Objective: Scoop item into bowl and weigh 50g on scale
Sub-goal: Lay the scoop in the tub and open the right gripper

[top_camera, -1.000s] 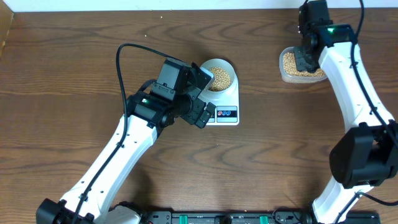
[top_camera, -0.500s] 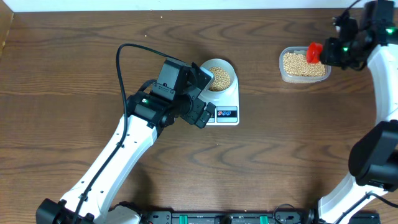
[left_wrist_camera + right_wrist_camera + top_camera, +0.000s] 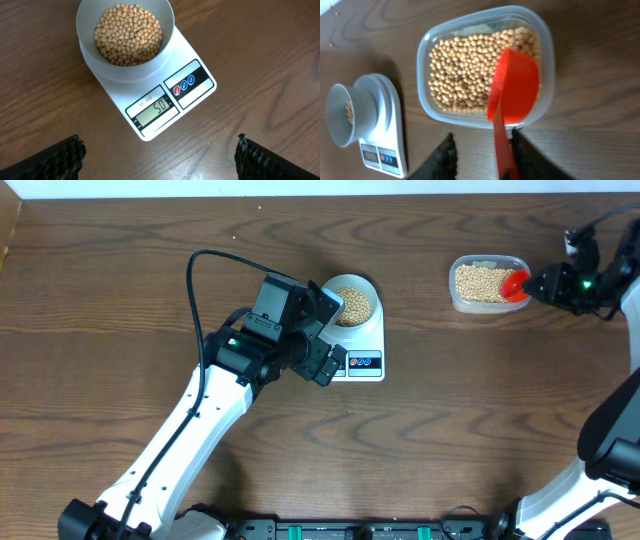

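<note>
the weighing appears to be done. the bowl (image 3: 125,75) is stood on the scale (image 3: 210,85), towards its back end, and is well filled with the beans (image 3: 128,35). a reading of 50 is shown on the display (image 3: 152,107), so the target is judged to be met. no more scooping seems to be called for. what is left, at most, is for the red scoop (image 3: 515,85) to be put away and the arms to be drawn back.

the left claw (image 3: 159,150) is held wide and empty above the table (image 3: 100,280), just in front of the scale, with nothing touched.

the scoop is laid with its cup over the right-hand end of the clear tub (image 3: 423,75), on top of the spare beans, its handle reaching out past the rim. the handle runs between the fingers of the right claw (image 3: 482,142). it is seen close against one finger, while a clear gap is seen at the other. the claw is therefore taken as partly parted and no longer clamped on the handle.

against a second ago, the right arm has been moved a little to the right, with its claw now by the tub's right-hand end. the scoop has been lowered onto the tub and the right claw, then closed, has been eased apart. the left arm, bowl and scale are seen unchanged.
</note>
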Robot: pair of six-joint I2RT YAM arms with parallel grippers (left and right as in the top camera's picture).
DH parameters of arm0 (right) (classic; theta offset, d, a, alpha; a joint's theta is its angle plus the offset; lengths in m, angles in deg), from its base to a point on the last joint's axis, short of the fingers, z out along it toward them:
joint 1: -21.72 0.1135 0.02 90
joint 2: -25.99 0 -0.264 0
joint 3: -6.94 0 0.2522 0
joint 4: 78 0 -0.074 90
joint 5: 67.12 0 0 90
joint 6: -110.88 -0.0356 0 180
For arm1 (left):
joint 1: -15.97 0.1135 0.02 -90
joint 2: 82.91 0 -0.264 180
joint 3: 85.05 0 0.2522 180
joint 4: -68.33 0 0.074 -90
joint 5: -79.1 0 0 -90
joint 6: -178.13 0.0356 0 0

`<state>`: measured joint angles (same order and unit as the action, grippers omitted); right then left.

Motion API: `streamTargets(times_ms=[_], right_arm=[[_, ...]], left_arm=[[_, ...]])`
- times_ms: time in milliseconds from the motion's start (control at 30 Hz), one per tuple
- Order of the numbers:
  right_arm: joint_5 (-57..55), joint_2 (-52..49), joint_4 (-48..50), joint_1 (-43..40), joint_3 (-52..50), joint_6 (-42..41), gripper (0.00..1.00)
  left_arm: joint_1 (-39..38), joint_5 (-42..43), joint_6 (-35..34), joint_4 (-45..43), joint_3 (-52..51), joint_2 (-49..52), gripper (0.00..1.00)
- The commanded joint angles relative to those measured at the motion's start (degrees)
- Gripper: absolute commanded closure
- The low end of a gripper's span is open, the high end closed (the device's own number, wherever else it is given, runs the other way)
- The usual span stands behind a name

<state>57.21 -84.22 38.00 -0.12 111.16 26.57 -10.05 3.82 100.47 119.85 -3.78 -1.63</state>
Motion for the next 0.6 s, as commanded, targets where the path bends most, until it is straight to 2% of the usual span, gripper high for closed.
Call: streamTargets(times_ms=[0, 200, 300, 367, 567], right_arm=[[3.39, -0.44, 0.55, -0.98, -1.73, 0.72, 0.56], [3.37, -0.44, 1.18, -1.09, -2.84, -0.70, 0.51], [3.39, -0.44, 3.28, -0.94, -3.04, -5.35, 0.49], [3.37, -0.44, 4.39, -0.57, -3.37, -8.20, 0.44], [3.26, -0.48, 5.09, 0.35, -4.68, -9.33, 0.40]], left_arm=[[0.24, 0.26, 0.94, 0.20, 0.00, 0.44, 0.02], [0.24, 0.26, 0.94, 0.20, 0.00, 0.44, 0.02], [0.24, 0.26, 0.94, 0.20, 0.00, 0.44, 0.02], [0.24, 0.26, 0.94, 0.20, 0.00, 0.44, 0.02], [0.24, 0.26, 0.94, 0.20, 0.00, 0.44, 0.02]])
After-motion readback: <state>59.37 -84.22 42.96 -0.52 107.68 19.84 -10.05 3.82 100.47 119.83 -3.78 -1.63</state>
